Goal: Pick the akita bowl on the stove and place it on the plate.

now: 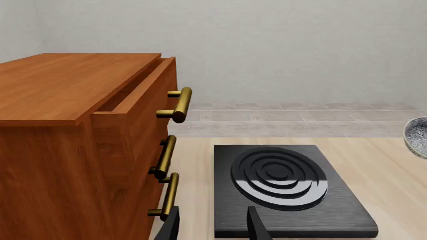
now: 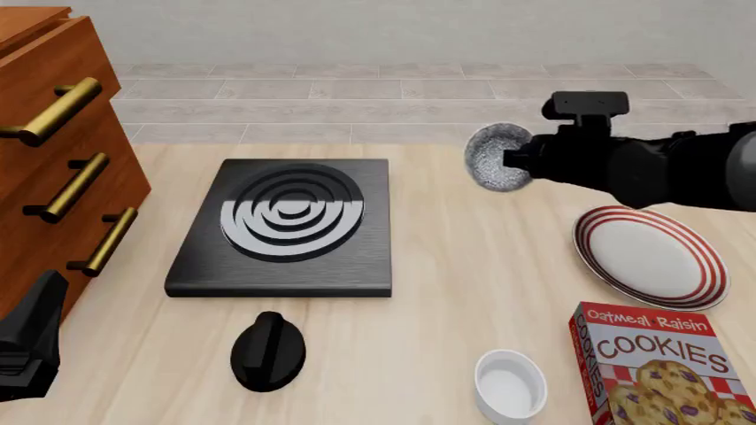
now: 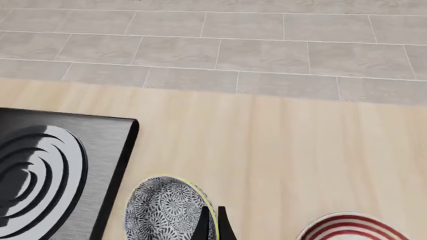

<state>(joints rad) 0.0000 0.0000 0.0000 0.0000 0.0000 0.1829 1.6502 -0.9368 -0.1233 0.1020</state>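
- Up above the table (image 2: 473,257), the right gripper (image 2: 511,161) has its fingers pinched nearly together on the rim of the akita bowl (image 2: 497,158), so the bowl hangs clear of every surface.
- From the right wrist view the two dark fingertips (image 3: 203,227) sit close side by side at the bowl's yellowish edge, with the patterned outside of the bowl (image 3: 167,210) facing the camera.
- Seen from the front, the bowl is tipped on its side, its speckled grey inside turned toward the stove (image 2: 287,226), and it sits between the stove and the plate (image 2: 647,255).
- Nothing rests on the stove's burner rings, and the red-striped plate lies flat, below and to the right of the bowl.
- Down at the near left corner, the left gripper (image 2: 34,341) hovers beside the wooden drawer cabinet (image 2: 48,133); in the left wrist view its fingers (image 1: 257,225) stand apart with nothing between them.
- Near the front edge lie a black knob (image 2: 268,351), a white ramekin (image 2: 511,385) and a cookie box (image 2: 656,367).
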